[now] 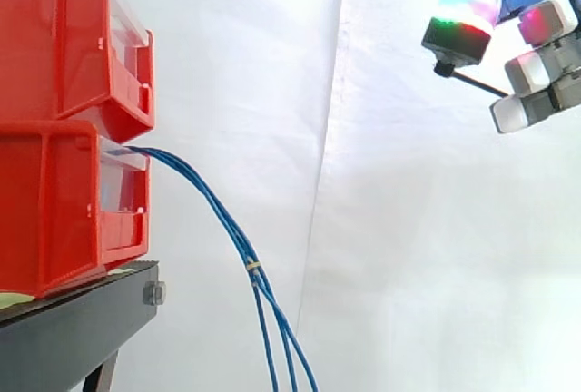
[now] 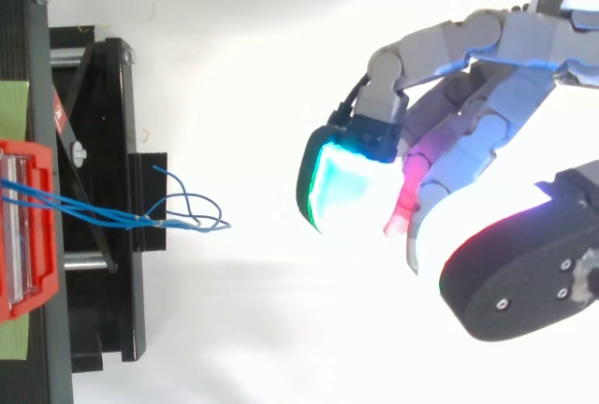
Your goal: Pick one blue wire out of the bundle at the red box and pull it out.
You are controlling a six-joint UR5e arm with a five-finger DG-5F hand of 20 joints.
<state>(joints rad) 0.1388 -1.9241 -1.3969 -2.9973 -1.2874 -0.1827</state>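
Red plastic bins are stacked at the left of the side view, on a black stand (image 1: 82, 324). From the front of the lower red bin (image 1: 54, 220) the blue wires (image 1: 222, 220) are led out. They hang down to the right in one bundle and are held together by a small yellow tie (image 1: 254, 266) before they leave the lower edge. The hand (image 1: 536, 56) is seen high at the right, before the white curtain (image 1: 408, 229), well apart from the wires. Its fingers are only lightly bent, and nothing is held in them.

In the top view the lower red bin (image 2: 47, 273) is found at the left edge, and the blue wires (image 2: 103, 214) are spread from it to the right, across the black stand (image 2: 122, 310), with loose curled ends. The hand (image 2: 487, 105) is stretched in from the right with its glowing pads (image 2: 342, 184) turned toward each other, but a wide gap is left between the hand and the wires.

It is judged that the task is hardly begun: no wire is chosen or touched. The approach, the pinch on one single wire and the pull are all left to be done.
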